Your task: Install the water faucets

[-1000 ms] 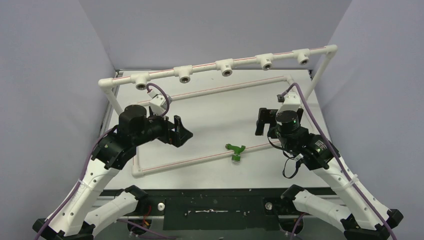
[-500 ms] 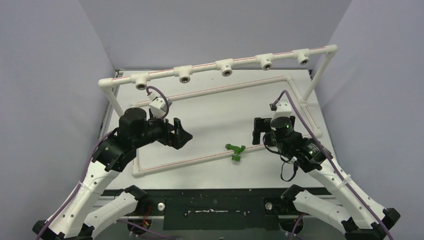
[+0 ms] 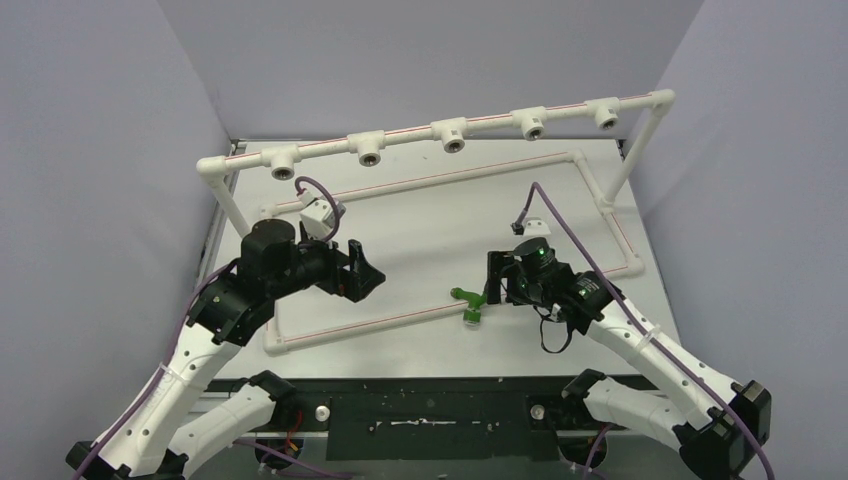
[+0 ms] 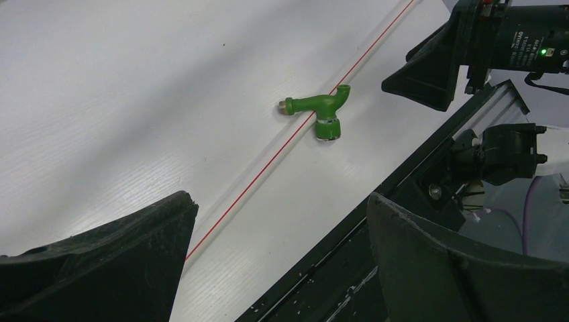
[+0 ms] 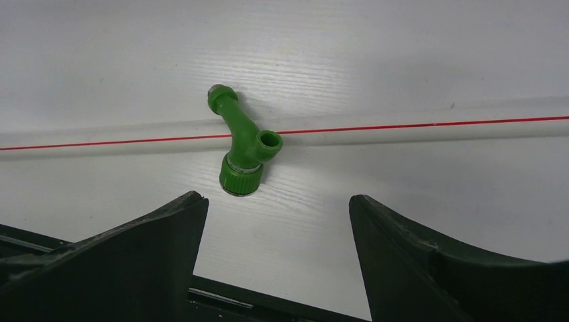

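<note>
My right end effector (image 3: 494,281) hangs low over the white surface (image 3: 430,215) with its jaws spread and nothing between them, just beside the green water faucet (image 5: 240,151) and facing it. The faucet lies on its side across the near white pipe (image 3: 380,322) of the flat frame, the one with a red stripe. Its silver-ringed collar points toward my side of the surface and its thin end points away. From my right wrist view it sits ahead of the fingers (image 5: 134,255), apart from both, so no grasp is made. My left end effector (image 3: 362,265) is also spread wide and empty, held well off to the left and looking across at the same faucet. On the raised pipe rail (image 3: 410,136) at the back, the five tee fittings (image 3: 451,135) all show bare sockets, so I judge that nothing is installed yet. What is left is nearly everything: closing on the faucet, lifting it, lining its threaded end up with a socket and screwing it in
</note>
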Controlling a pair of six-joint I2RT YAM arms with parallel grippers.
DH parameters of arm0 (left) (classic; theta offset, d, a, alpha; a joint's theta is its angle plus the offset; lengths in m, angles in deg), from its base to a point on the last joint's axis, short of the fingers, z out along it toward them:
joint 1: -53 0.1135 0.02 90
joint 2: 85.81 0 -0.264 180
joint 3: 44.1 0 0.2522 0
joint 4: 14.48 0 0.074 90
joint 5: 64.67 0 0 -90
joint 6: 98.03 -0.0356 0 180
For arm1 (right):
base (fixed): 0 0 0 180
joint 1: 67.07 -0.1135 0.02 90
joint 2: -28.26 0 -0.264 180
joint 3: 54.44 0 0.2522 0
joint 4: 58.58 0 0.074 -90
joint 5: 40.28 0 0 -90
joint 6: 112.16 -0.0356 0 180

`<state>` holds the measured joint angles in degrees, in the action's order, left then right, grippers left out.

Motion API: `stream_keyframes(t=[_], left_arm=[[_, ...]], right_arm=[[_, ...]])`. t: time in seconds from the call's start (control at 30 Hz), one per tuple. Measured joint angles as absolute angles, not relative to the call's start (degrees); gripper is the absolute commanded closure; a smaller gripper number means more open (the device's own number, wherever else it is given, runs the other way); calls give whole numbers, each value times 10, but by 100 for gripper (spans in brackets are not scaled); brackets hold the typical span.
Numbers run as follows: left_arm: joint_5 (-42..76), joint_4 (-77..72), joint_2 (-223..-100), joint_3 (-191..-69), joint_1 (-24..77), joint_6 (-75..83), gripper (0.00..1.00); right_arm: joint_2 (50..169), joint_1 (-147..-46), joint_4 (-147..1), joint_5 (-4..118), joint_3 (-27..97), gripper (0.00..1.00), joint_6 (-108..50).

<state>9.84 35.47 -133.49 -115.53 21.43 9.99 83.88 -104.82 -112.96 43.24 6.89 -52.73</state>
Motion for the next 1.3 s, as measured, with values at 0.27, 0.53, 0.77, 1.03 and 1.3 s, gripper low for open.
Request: stream_keyframes(t=[0.27, 0.53, 0.77, 1.03, 1.3], left_arm=[[93, 353, -1333, -1153, 214, 100, 3], [79, 346, -1331, -1148, 214, 109, 3], [66, 332, -1331, -1134, 214, 117, 3], [53, 301, -1325, -1111, 213, 137, 3], [53, 266, -1307, -1072, 213, 171, 3]], right_arm=[[873, -981, -1036, 535, -9, 30, -582], [887, -973, -945, 599, -53, 35, -624], [916, -961, -892, 619, -77, 43, -641], [937, -951, -848, 630, -82, 56, -644], [949, -948, -825, 643, -96, 70, -644]])
